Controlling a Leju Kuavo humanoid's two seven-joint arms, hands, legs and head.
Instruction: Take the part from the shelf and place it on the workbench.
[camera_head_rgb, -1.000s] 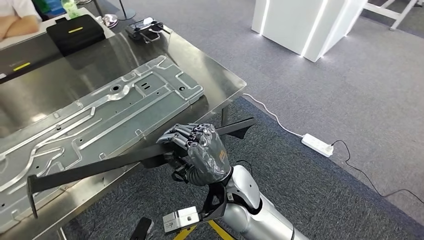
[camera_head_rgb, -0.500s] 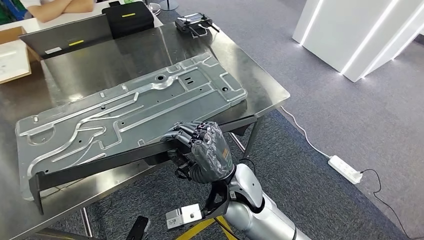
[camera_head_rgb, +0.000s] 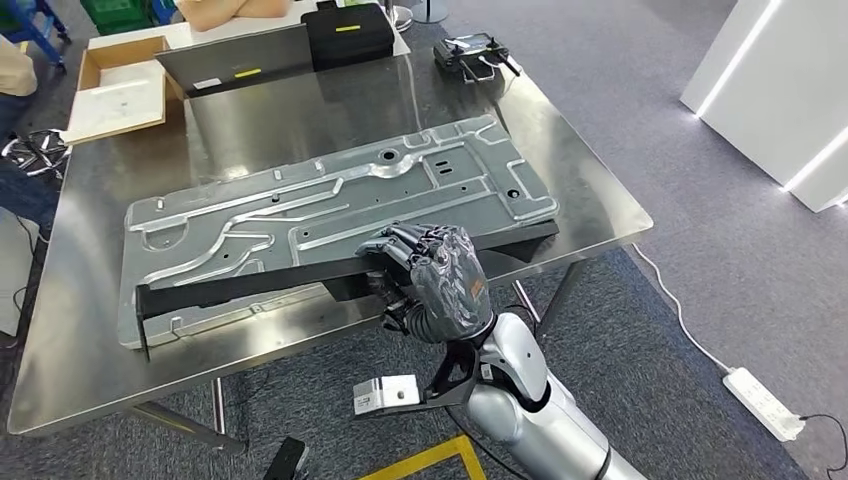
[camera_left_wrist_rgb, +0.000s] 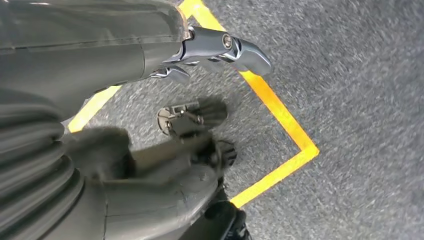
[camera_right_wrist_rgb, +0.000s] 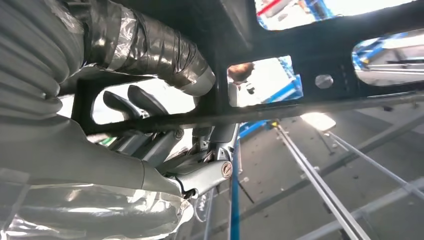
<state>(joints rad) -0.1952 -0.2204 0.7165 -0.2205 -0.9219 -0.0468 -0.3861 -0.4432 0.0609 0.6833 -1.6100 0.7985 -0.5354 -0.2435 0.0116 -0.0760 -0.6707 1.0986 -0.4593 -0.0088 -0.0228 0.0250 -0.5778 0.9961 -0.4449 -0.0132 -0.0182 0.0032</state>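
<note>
— What have you got in your right hand (camera_head_rgb: 432, 275)?

— My fingers are wrapped over the part (camera_head_rgb: 300, 283), a long black bar, near its middle. It runs along the near edge of the workbench (camera_head_rgb: 90, 370), one end by the table's right side, the other ending in a short bent-down tab toward the left. From the right wrist view the dark frame of it crosses just in front of my fingers (camera_right_wrist_rgb: 135, 102), which curl round it.

— Is it on the table?

— It lies over the front edge of the stamped metal panel (camera_head_rgb: 330, 205) that sits flat on the steel top (whether the bar actually rests on the panel or hangs just above it, I cannot tell).

— And your left hand (camera_left_wrist_rgb: 90, 165)?

— Hanging low over grey carpet (camera_left_wrist_rgb: 360, 75) with a yellow tape line (camera_left_wrist_rgb: 280, 120) on it. The picture is blurred, but those fingers are spread.

— What else is on the surface?

— At the far side, an open cardboard box (camera_head_rgb: 118, 88), a black case (camera_head_rgb: 348, 34) and a handheld controller (camera_head_rgb: 478, 55) at the far right corner. A person's folded arms (camera_head_rgb: 232, 12) rest beyond the table.

— The room?

— Grey carpet all round, a white pillar with lit edges (camera_head_rgb: 790, 90) to the right, and a white power strip (camera_head_rgb: 765, 402) on the floor.
</note>
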